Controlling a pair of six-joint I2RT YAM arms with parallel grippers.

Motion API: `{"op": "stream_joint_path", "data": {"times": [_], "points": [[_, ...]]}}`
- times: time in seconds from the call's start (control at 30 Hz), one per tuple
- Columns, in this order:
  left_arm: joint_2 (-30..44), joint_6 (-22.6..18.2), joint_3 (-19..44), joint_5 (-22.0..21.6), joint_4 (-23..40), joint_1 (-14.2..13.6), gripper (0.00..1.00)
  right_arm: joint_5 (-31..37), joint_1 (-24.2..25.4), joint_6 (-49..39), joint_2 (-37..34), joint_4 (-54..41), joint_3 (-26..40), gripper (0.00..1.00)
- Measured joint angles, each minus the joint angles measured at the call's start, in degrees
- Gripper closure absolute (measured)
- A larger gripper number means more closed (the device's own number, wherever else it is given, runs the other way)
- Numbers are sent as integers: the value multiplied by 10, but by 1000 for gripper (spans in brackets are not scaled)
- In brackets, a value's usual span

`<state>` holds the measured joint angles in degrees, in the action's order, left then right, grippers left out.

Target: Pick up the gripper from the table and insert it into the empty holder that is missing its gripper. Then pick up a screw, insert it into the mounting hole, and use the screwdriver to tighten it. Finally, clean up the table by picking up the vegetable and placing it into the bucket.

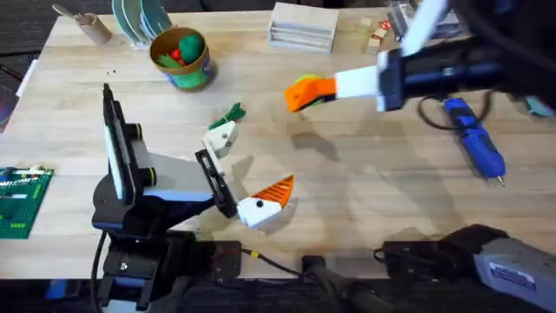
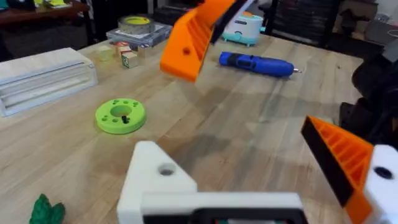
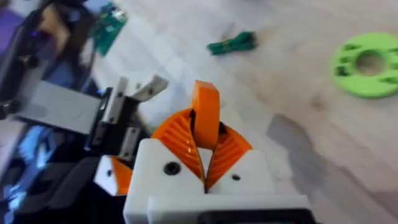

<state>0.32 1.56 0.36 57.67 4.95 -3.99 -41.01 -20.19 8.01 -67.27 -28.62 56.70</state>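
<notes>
The right gripper [image 3: 205,163], closed on the orange gripper [image 3: 205,115] and raised above mid-table, is mid-insertion step and must next carry it to the bare white holder [image 1: 221,137] on the wide-open left gripper [image 1: 248,174] (empty-handed).

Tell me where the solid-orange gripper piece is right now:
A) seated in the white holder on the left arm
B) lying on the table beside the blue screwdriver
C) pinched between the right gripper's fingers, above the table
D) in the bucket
C: the right gripper is shut on the gripper piece, held above the table; the holder is bare.
</notes>
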Motion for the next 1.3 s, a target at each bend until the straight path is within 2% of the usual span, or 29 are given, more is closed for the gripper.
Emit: {"op": "stream_joint_path", "data": {"times": [0.33,0.47,0.6,0.87,1.3], "points": [[0,0,0,0,0,0,8,-221,-50,57,-156,119,-19,988],[0,0,0,0,0,0,8,-286,-63,87,-213,193,-19,988],[0,0,0,0,0,0,8,-327,-67,116,-248,218,-19,988],[0,0,0,0,0,0,8,-342,-67,135,-268,228,-19,988],[0,2,0,-7,0,1,8,-306,-76,161,-268,271,-19,989]]}}
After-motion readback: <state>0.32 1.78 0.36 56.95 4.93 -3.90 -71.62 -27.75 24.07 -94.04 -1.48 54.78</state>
